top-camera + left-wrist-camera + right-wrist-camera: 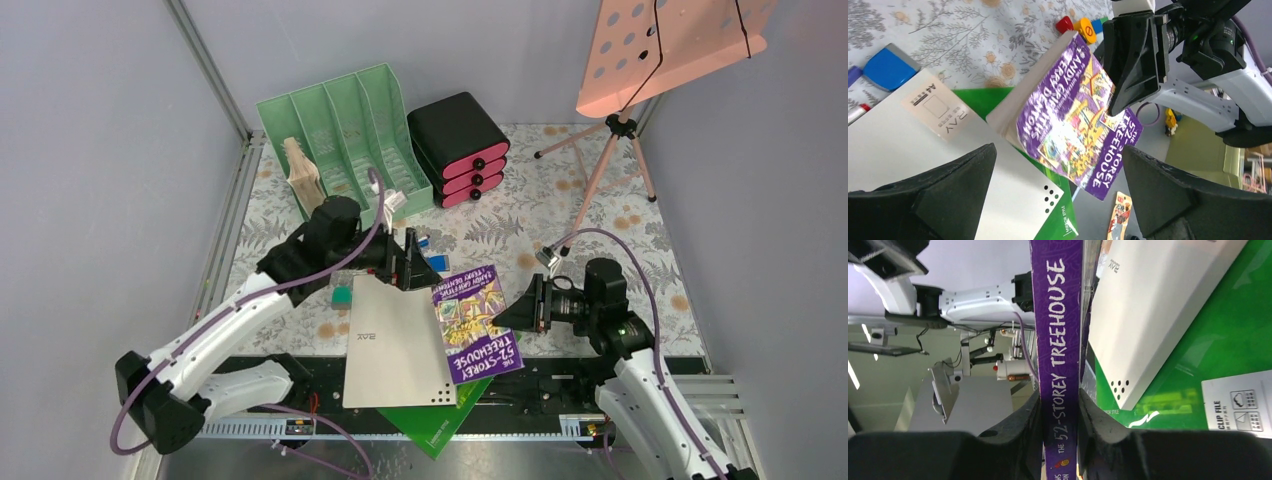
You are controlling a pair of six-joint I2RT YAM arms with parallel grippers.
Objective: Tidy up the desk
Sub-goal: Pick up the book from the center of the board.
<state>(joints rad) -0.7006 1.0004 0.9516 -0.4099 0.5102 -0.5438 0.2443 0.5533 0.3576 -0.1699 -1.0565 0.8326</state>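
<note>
clamped on the spine of a purple book point(478, 322) by the right gripper point(1060, 410)
squeezed from both sides by the black fingers point(1018, 425), low on the spine (title readable along it: "52-storey treehouse"). tipped at an angle over the right edge of a flat pale case point(395, 340), with a green clip file point(440, 425) lying under that. over at the left gripper point(405, 258), spread wide with nothing held, above the far end of the case. just left of the case, a small green block point(342, 295). under it all, the desk point(620, 235) in its fern-and-flower cloth, filling the middle of the top view, black rail along the near edge by the arm bases. at the far side, a mint-green rack point(345, 130) and just beside it a black drawer box point(460, 145) with pink fronts. far right, a pink stand point(680, 40) on a tripod.
</note>
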